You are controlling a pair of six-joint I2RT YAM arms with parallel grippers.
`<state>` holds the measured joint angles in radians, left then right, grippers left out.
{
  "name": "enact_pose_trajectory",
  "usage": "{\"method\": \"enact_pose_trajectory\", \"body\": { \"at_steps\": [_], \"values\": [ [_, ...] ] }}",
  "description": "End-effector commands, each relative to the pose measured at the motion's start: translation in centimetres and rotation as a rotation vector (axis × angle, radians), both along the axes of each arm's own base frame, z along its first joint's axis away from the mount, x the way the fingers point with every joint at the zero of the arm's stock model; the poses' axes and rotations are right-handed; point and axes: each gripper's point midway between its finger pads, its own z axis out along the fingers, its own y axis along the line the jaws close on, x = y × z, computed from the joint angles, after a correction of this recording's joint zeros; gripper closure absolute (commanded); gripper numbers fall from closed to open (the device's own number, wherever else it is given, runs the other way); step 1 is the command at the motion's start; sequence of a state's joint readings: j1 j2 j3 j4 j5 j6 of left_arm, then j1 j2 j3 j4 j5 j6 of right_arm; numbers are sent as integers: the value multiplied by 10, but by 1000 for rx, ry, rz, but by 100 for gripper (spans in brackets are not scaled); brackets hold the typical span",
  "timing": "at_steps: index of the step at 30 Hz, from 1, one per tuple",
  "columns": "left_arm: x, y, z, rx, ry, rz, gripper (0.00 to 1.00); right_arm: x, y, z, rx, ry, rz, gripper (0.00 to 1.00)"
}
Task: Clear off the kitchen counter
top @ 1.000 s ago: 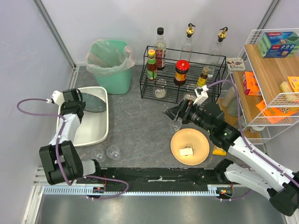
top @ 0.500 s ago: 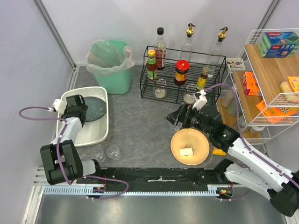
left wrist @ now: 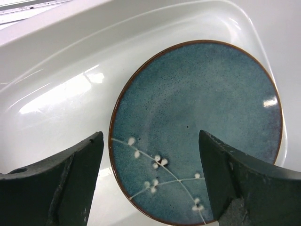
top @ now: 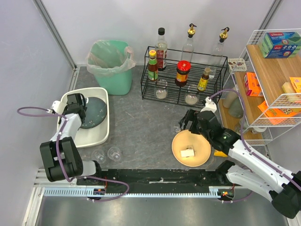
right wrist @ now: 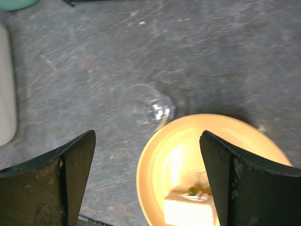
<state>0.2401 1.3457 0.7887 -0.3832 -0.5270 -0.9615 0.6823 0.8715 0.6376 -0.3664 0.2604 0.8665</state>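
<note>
Top external view: the dark grey, mottled desk (top: 136,122) fills the middle of the scene, running from the arm bases to the back wall, with a white tub (top: 94,136) on its left side and a yellow plate (top: 202,141) to the right of centre.

The left gripper (top: 76,103) hangs over the tub, fingers spread and holding nothing. In the left wrist view the gripper (left wrist: 149,136) frames a blue plate (left wrist: 197,127) with a brown rim and white blossom marks, lying inside the tub (left wrist: 56,70) – whether flat or tilted cannot be told.

The right gripper (top: 187,121) sits just beyond the yellow plate, also spread wide and empty. From the right wrist, the gripper (right wrist: 146,134) looks down on a small clear glass (right wrist: 155,109) standing on the desk (right wrist: 211,47) just beside the rim of the yellow plate (right wrist: 178,155), which carries a pale block of food (right wrist: 190,209).

Two more clear glasses (top: 106,154) stand near the front edge, a green bin (top: 112,66) at the back left – a black wire rack (top: 183,96) of bottles beside it.
</note>
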Motion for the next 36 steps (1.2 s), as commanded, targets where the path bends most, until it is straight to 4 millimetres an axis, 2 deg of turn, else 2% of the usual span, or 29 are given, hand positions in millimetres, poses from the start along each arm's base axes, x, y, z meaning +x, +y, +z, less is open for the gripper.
{"method": "enact_pose_trajectory", "body": {
  "at_steps": [1,4,6,9,10,11,14,16,21,27,31,33,36],
  "values": [
    [4,7,34,27,-85,65,13,5,-40,-13,-148,-1,-152,2],
    [21,-10,58,-8,-176,-64,14,3,-52,-19,-197,9,-190,2],
    [43,-43,75,-82,-260,-268,15,2,-55,-25,-219,21,-198,2],
    [58,-119,101,-125,-339,-575,16,2,-56,-30,-236,34,-202,2],
    [57,-142,107,-133,-354,-648,16,3,-56,-31,-239,36,-203,2],
    [57,-174,115,-143,-380,-762,16,4,-55,-30,-241,35,-201,2],
    [48,-239,122,-158,-382,-1008,16,6,-53,-28,-248,36,-186,2],
    [37,-277,119,-206,-358,-1146,16,7,-50,-24,-247,23,-165,2],
    [1,-349,95,-305,-311,-1419,16,7,-32,-15,-240,5,-38,3],
    [-31,-407,68,-410,-252,-1589,21,4,-5,-13,-187,9,103,16],
    [-57,-445,51,-462,-226,-1688,21,7,-2,-11,-185,5,109,20],
    [-70,-458,35,-481,-173,-1729,23,9,-1,-7,-180,-3,103,20],
    [-81,-477,23,-494,-165,-1788,26,11,-1,1,-165,-23,91,20]
  ]
}}
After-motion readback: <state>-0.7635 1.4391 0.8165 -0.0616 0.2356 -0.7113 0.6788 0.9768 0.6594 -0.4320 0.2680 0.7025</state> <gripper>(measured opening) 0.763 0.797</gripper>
